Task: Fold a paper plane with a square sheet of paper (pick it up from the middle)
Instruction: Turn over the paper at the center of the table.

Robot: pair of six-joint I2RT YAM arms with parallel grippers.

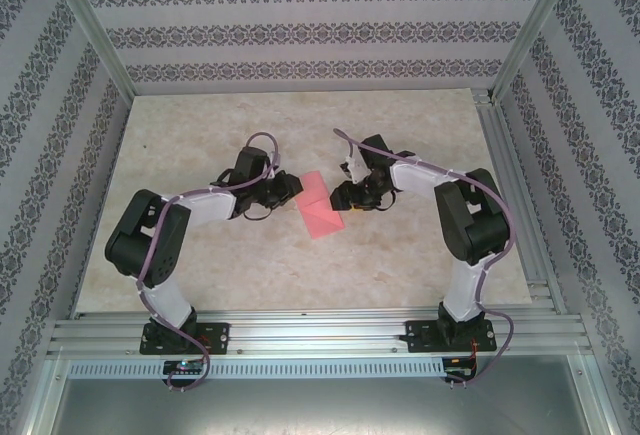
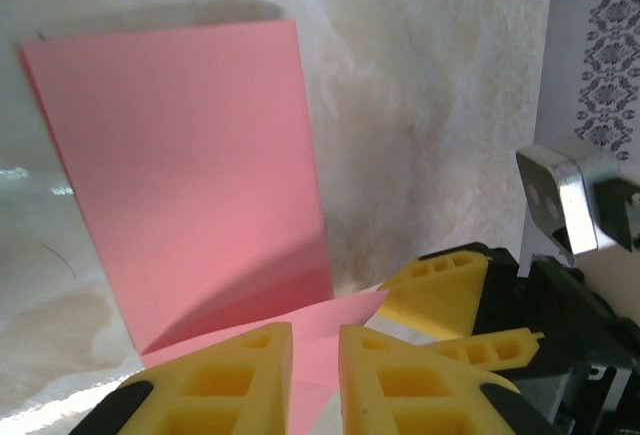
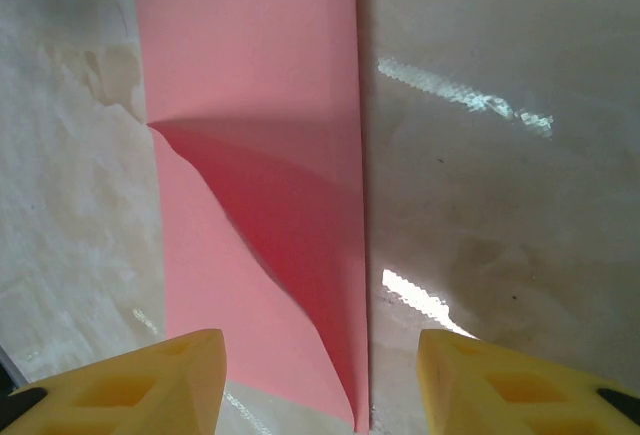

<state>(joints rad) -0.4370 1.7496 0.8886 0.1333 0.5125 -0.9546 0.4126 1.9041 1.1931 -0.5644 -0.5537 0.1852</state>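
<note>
The square sheet of paper (image 1: 322,207), pink-red, lies folded to a rectangle on the table between both grippers. The left wrist view has the sheet (image 2: 190,175) flat ahead, with one corner flap (image 2: 345,315) raised. That flap runs into the narrow gap of my left gripper (image 2: 315,333), whose jaws stand slightly apart. My right gripper (image 3: 320,340) is open wide, straddling the near end of the sheet (image 3: 260,75), where a curled flap (image 3: 300,215) casts a dark shadow. From above, the left gripper (image 1: 293,188) and right gripper (image 1: 340,195) flank the sheet. The paper plane is out of view.
The marbled tabletop (image 1: 300,120) is ringed by patterned walls and an aluminium frame, with rails (image 1: 320,333) along the near edge. The right gripper's yellow fingers (image 2: 440,290) and its wrist camera (image 2: 560,190) sit close to my left fingers.
</note>
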